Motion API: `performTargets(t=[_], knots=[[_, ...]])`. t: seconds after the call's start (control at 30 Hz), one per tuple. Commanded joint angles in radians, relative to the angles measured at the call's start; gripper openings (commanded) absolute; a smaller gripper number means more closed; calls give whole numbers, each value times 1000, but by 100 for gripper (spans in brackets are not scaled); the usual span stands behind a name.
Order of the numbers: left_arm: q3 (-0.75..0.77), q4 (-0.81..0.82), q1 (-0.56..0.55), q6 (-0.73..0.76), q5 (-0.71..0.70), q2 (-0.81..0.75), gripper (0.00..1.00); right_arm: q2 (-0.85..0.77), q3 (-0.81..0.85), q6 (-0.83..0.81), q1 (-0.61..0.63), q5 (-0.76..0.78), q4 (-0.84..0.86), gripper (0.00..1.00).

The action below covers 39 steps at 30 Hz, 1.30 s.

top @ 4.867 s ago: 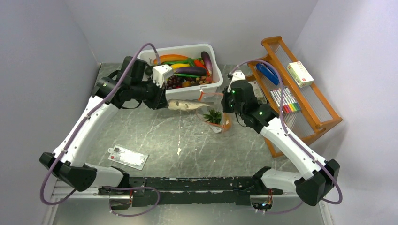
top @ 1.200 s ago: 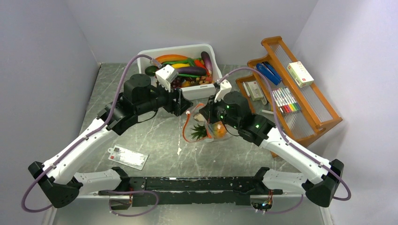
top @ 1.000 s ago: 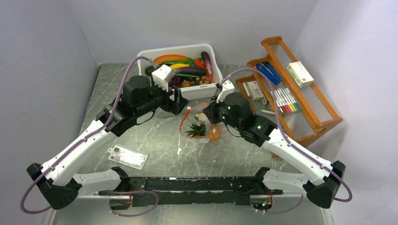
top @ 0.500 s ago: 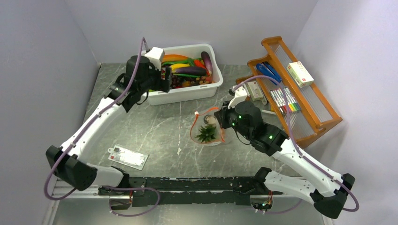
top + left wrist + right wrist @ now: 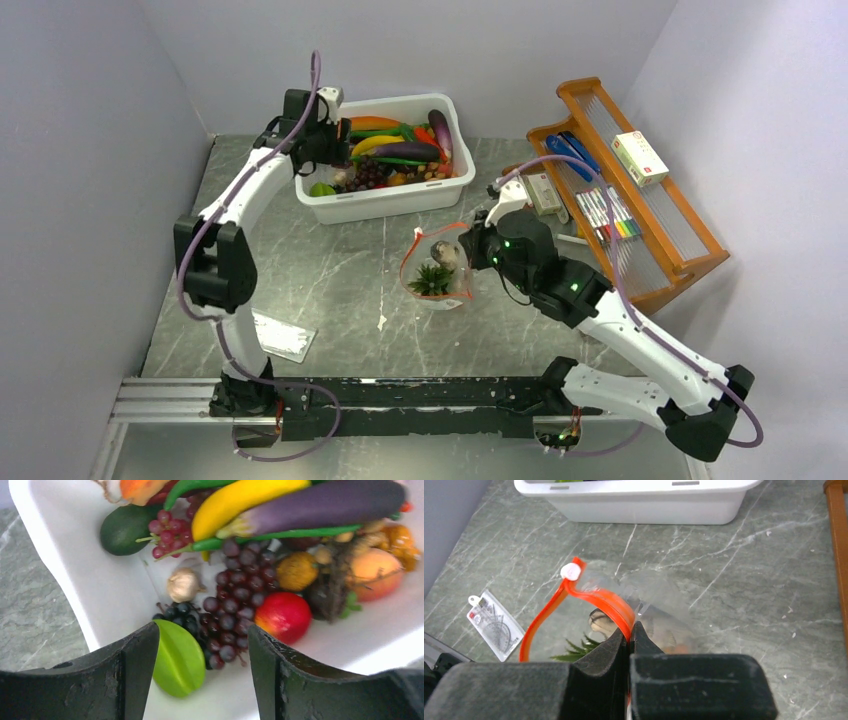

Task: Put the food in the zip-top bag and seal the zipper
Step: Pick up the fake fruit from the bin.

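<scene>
The food lies heaped in a white tub (image 5: 390, 205). My left gripper (image 5: 322, 160) reaches down over the tub's left end. In the left wrist view my left gripper (image 5: 204, 632) is open, a green piece (image 5: 177, 660) seen beside its left finger and a dark grape bunch (image 5: 240, 595) between the fingers. The zip-top bag (image 5: 437, 275) sits mid-table, mouth open in a loop. An orange pineapple's green crown (image 5: 574, 650) and a beige piece (image 5: 659, 630) are inside. My right gripper (image 5: 630, 630) is shut on the orange-red zipper (image 5: 599, 600).
A red apple (image 5: 283, 616), garlic (image 5: 183, 584), avocado (image 5: 124, 529) and purple eggplant (image 5: 325, 505) also fill the tub. A wooden rack (image 5: 640, 190) with pens stands right. A flat white card (image 5: 275, 335) lies near the front left.
My left arm has swung away from the bag, back to the tub, and lowered over it with the jaws widening. The right gripper has carried the bag slightly toward the front, still holding its zipper.
</scene>
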Motion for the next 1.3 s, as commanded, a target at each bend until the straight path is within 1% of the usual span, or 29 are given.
performTargets(t=[0.0,0.07,0.1,0.2,0.27,0.43,0.57,0.63,0.7,0.73,0.77,0.9,0.97,1.0,1.07,1.17,1.2,1.27], knots=[[121,3,66,24,80,96,66,44,91,-16,-2,26,30,0],[193,-7,79,51,115,158,74,72,125,-27,-1,36,18,0],[236,-22,83,70,146,189,76,91,142,-31,-1,40,12,0],[325,-35,83,107,209,260,76,123,177,-45,-2,53,3,0],[328,-8,83,115,245,281,76,132,185,-48,-2,67,1,0],[315,48,83,86,283,338,68,144,209,-46,-3,67,7,0],[300,102,82,83,352,382,66,164,230,-54,-2,80,11,0],[318,106,83,68,378,413,63,174,235,-51,-3,77,9,0],[334,107,81,60,436,439,58,178,231,-45,-3,74,8,0],[334,112,78,59,459,447,58,178,226,-43,-2,75,11,0],[323,121,76,61,480,451,58,178,220,-41,-3,79,14,0],[278,174,66,69,546,447,67,184,219,-42,-3,81,13,0],[290,175,64,61,552,464,68,191,223,-48,-2,81,11,0],[300,171,64,56,553,477,66,196,226,-51,-2,82,10,0],[319,159,64,60,567,504,59,204,239,-58,-2,85,1,0],[318,159,61,59,578,515,54,206,251,-62,-2,100,-8,0],[312,164,59,61,575,512,51,204,252,-62,-2,102,-11,0],[305,166,54,69,568,504,42,198,253,-60,-4,101,-11,0]])
